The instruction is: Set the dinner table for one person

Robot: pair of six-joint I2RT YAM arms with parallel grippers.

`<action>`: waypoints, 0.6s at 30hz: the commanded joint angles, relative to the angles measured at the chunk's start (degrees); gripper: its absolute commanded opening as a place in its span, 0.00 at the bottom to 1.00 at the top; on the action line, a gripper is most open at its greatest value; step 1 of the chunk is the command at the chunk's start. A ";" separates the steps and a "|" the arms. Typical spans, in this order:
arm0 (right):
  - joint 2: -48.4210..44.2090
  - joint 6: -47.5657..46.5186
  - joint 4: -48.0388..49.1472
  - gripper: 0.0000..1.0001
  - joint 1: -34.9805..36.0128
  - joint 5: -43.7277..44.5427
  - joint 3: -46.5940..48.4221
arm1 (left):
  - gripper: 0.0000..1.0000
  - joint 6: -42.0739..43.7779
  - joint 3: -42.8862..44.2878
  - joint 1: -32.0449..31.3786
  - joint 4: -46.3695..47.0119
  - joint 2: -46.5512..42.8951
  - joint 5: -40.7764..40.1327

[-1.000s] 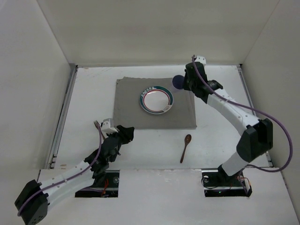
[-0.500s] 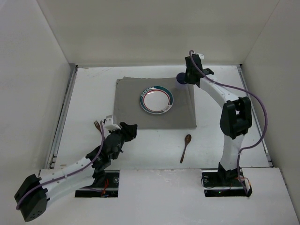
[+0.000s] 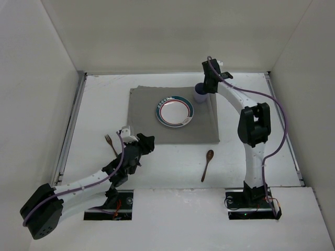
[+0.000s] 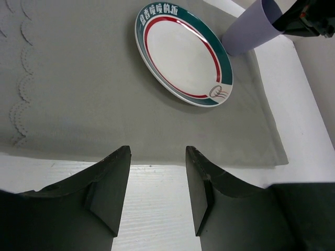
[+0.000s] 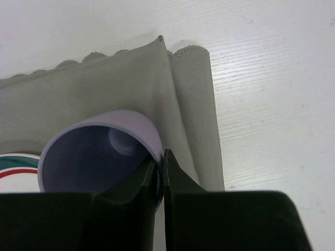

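Observation:
A lavender cup (image 3: pixel 199 93) stands at the far right corner of the grey placemat (image 3: pixel 149 125) on the white dinner table (image 3: pixel 104 99). My right gripper (image 3: pixel 207 88) is shut on the cup's rim (image 5: pixel 137 125), one finger inside and one outside. A white plate (image 3: pixel 174 111) with a green and red rim lies on the placemat, also in the left wrist view (image 4: pixel 183 52). My left gripper (image 4: pixel 157 193) is open and empty, low over the table just before the placemat's near edge. A wooden spoon (image 3: pixel 207 164) lies near right; a fork (image 3: pixel 110 143) lies left of my left arm.
White wall panels bound the table at the back and both sides. The placemat's right edge is folded over beside the cup (image 5: pixel 183 94). The arm bases sit at the near edge.
My right gripper has carried the cup down onto the placemat's far right corner. My left gripper has moved a little right and forward toward the placemat's near edge.

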 commanded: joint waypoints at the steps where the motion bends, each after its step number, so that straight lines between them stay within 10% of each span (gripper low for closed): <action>1: 0.39 0.22 -2.80 0.12 -0.51 1.39 2.89 | 0.44 2.45 -0.70 -0.02 5.01 -0.85 -2.09; 18: -13.83 -0.05 3.96 0.68 0.45 -0.90 -5.70 | 0.46 1.84 -0.79 0.59 6.33 1.87 -2.09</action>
